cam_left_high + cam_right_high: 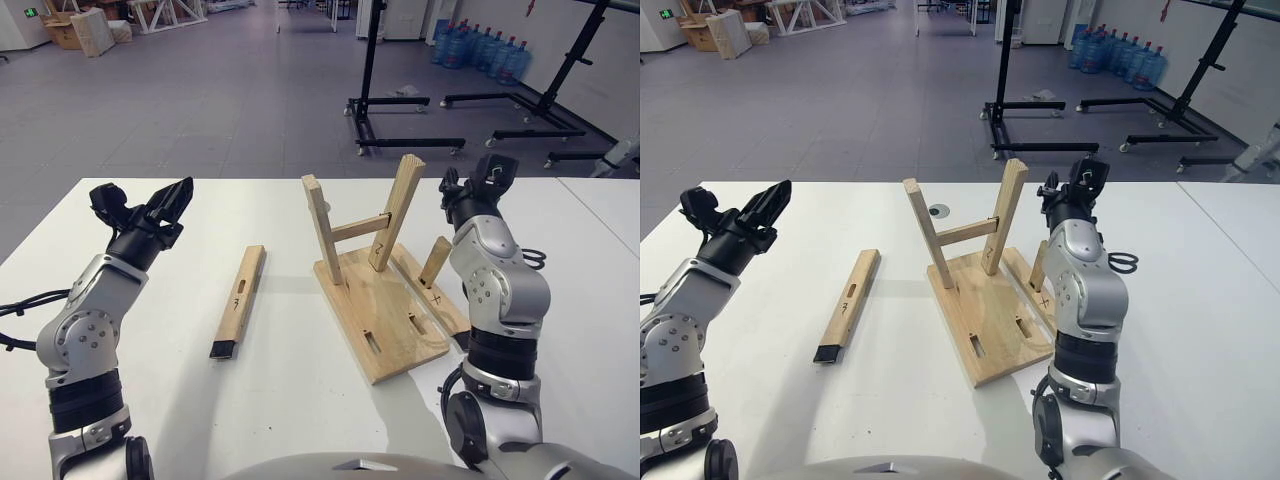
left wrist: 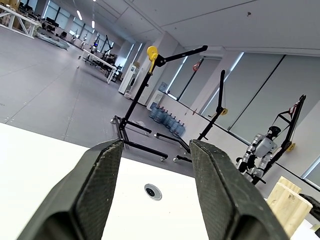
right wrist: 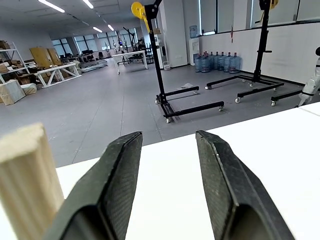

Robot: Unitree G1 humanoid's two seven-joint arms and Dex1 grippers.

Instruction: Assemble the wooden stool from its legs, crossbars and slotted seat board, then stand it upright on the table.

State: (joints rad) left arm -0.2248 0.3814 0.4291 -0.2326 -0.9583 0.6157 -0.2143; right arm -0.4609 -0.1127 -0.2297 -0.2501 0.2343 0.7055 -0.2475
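Assembly looks partway done: the seat board (image 1: 385,320) lies flat right of centre, two legs (image 1: 322,230) standing in its far slots, joined by a crossbar (image 1: 360,229). A loose leg (image 1: 239,300) lies to its left, and a shorter piece (image 1: 435,262) tilts at its right edge. The left gripper (image 2: 156,150) at far left and the right gripper (image 3: 167,142) past the board both hover spread and empty. Next, probably, the loose leg needs grasping and seating in a near slot. The white table (image 1: 150,400) faces grey floor, black stands (image 1: 400,100) and water bottles (image 1: 480,50).
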